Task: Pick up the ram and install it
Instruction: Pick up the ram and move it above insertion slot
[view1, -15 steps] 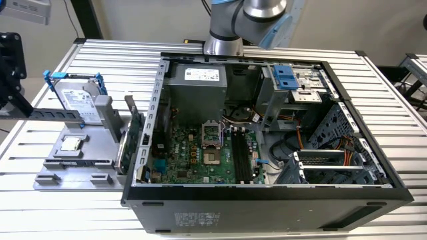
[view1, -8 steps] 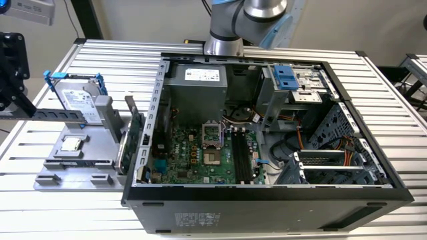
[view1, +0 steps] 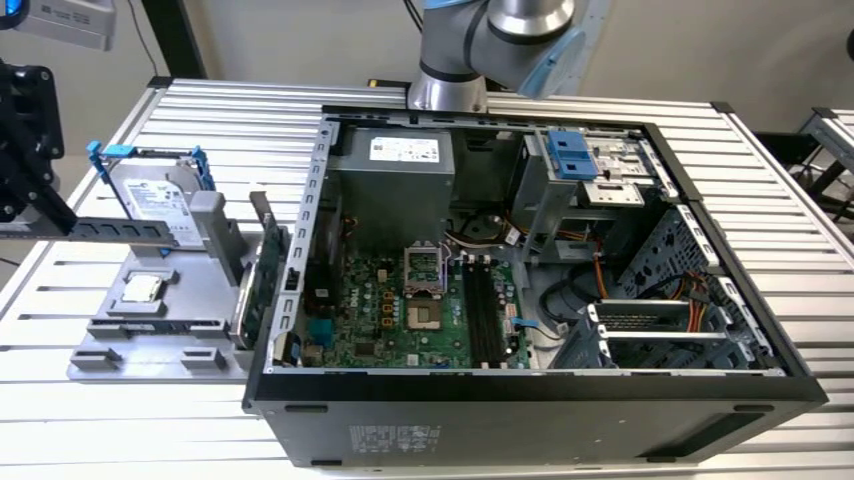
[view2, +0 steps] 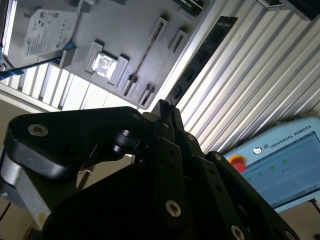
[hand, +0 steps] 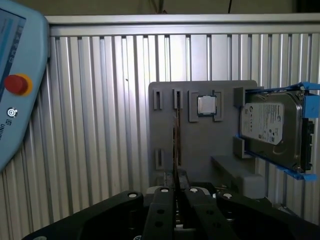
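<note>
The gripper (view1: 54, 226) is at the exterior view's left edge, clenched on the middle of the ram (view1: 127, 229). The ram is a thin dark stick held roughly level in the air. It juts out in front of the hard drive (view1: 154, 195), which sits in a blue bracket, and hangs over the grey parts holder (view1: 200, 300). In the second wrist view the black fingers (view2: 170, 150) press together on the stick's middle, and the ram's row of chips runs away from them across the slatted tabletop (view2: 260, 75). In the first wrist view the ram (hand: 176, 145) shows edge-on as a thin line rising from between the fingertips. Behind it are the holder, a square processor chip (hand: 206, 105) seated in one of its pockets, and the hard drive to one side. A dark expansion card (view1: 267, 270) with a metal bracket stands on edge in the holder, just beside the open computer case (view1: 534, 390). Inside the case the motherboard (view1: 387, 310) lies flat, and its long black memory slots (view1: 483, 310) are well apart from the ram. A light-blue teach pendant (hand: 15, 90) with a red button lies at the tabletop's edge.
</note>
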